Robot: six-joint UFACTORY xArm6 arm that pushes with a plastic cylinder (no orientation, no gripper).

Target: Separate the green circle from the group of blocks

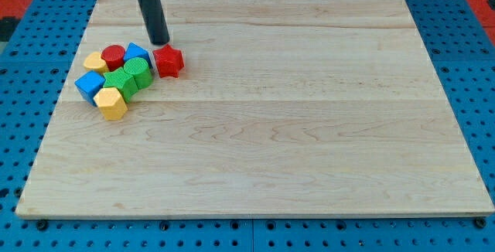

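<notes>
Your arm carries no hand, so nothing opens, closes or holds; you only have my tip (160, 42), resting on the counter (309, 128) at the far left, just beyond the gap between the blue block (138, 52) and the red star-like block (168, 60). The green circle (139, 73) sits just near of that, on the right edge of the cluster, touching the green block (120, 81) to its left. Further left lie the red round block (114, 56), a yellow block (95, 62), another blue block (90, 86) and a nearer yellow block (112, 102). Judge the circle light, rigid and easy to slide; being round, it may roll off an off-centre push. Press its left flank squarely, driving rightwards.
</notes>
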